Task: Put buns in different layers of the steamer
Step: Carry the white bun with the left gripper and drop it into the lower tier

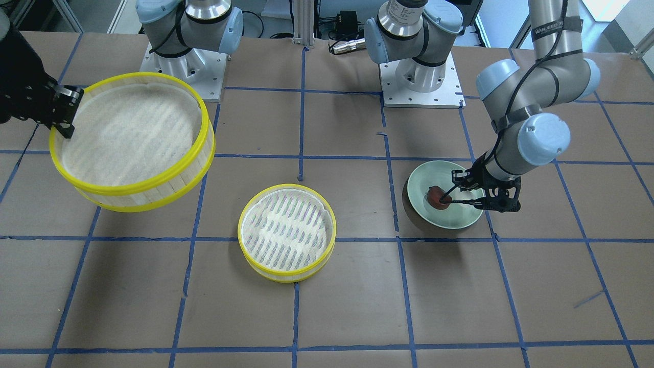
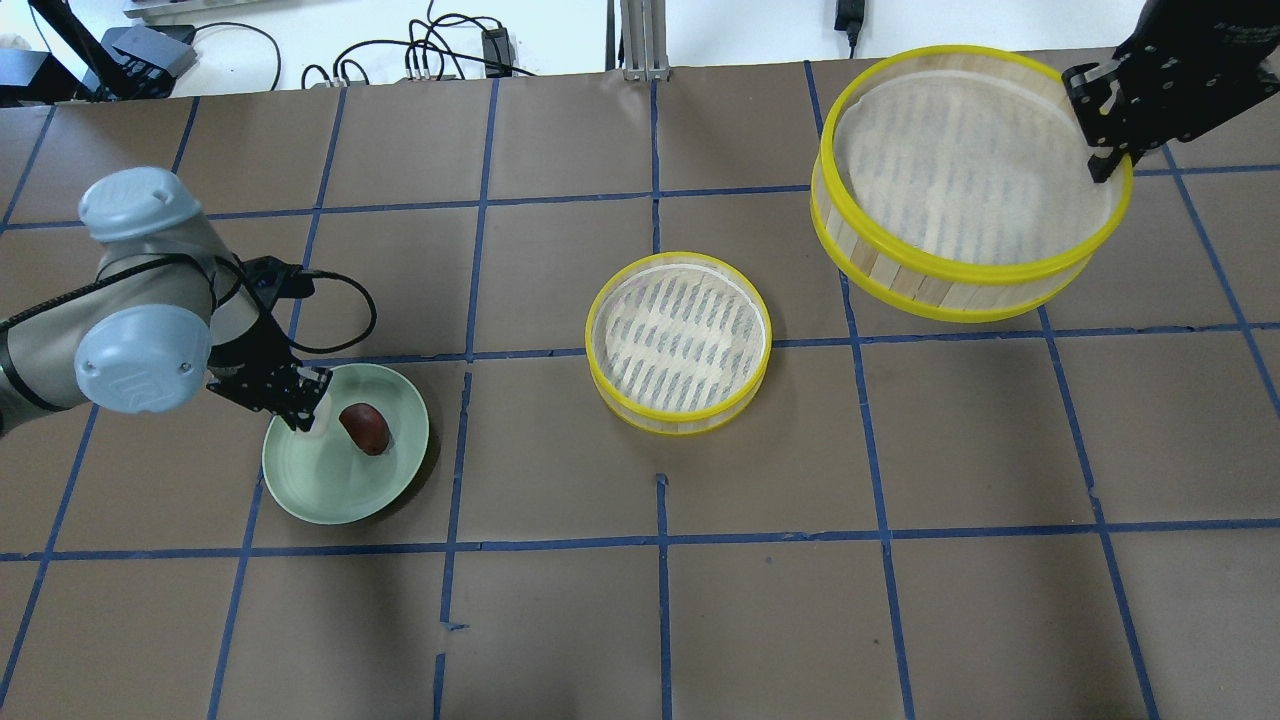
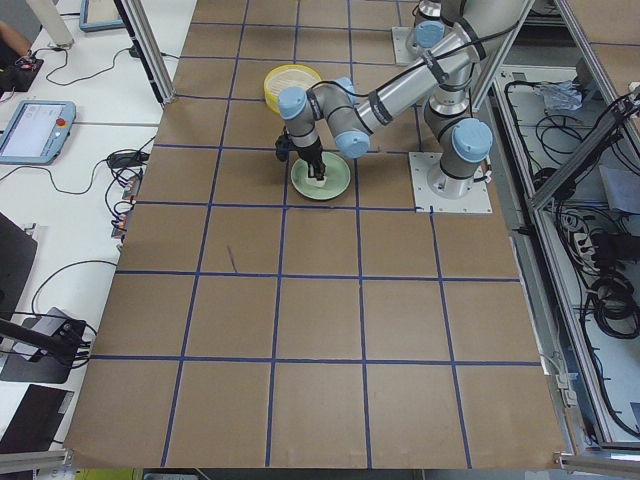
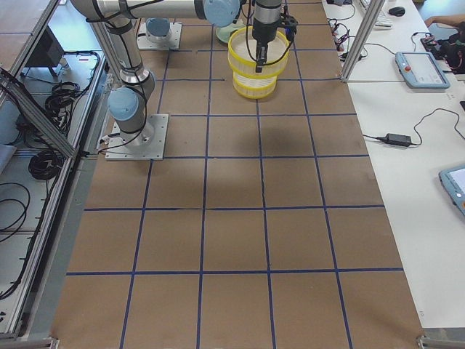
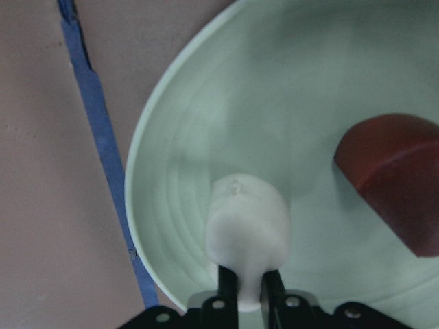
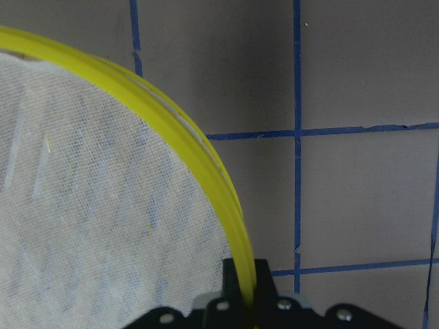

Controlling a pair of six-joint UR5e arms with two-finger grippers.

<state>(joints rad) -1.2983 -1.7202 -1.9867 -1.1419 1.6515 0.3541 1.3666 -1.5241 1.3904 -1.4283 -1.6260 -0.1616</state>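
Observation:
My left gripper [image 5: 250, 286] is shut on the white bun [image 5: 247, 229], low inside the pale green plate [image 2: 330, 490]; it also shows in the overhead view [image 2: 303, 412] and the front view [image 1: 462, 194]. The reddish-brown bun [image 2: 364, 428] lies in the plate beside it, also in the front view [image 1: 435, 197] and the left wrist view [image 5: 394, 175]. My right gripper [image 2: 1105, 160] is shut on the rim of one steamer layer [image 2: 970, 180] and holds it tilted above the table; the rim shows in the right wrist view [image 6: 199, 164]. The other steamer layer [image 2: 678, 340] sits empty at mid-table.
Brown table with blue tape grid. Both arm bases [image 1: 421, 76] are bolted at the robot's edge. Cables and boxes [image 2: 150, 50] lie beyond the far edge. The lifted layer [image 1: 133, 140] hangs above the table on the right arm's side.

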